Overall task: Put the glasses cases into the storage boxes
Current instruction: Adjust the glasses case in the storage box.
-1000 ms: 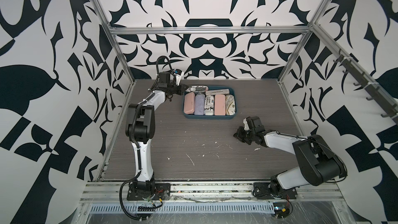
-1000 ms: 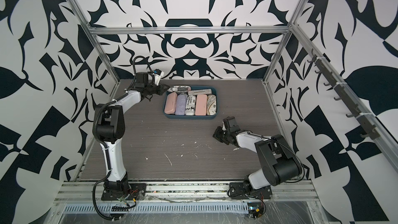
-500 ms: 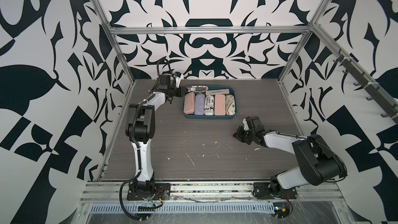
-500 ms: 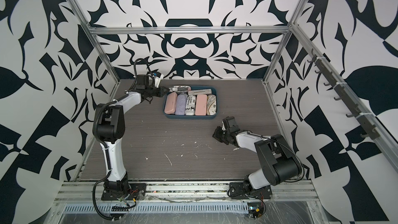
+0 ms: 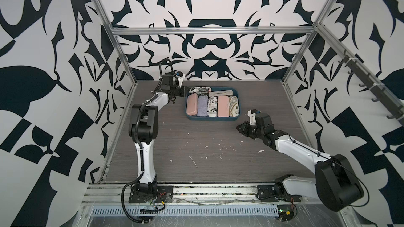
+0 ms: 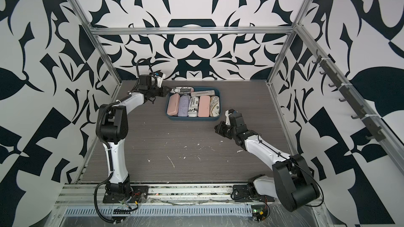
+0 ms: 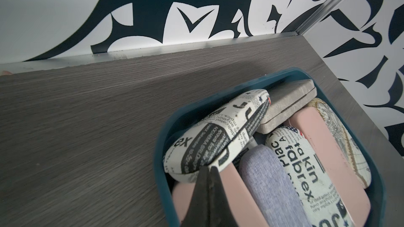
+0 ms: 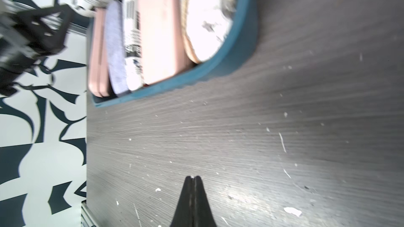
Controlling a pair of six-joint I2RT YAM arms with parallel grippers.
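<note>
Teal tray (image 5: 209, 119) holding glasses cases (image 5: 223, 106), left hand (image 5: 187, 90), right hand (image 5: 238, 127) (both pinched together, empty)

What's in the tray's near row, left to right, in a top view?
pink case → lavender case → newspaper-print case → second pink case → map-print case
</note>
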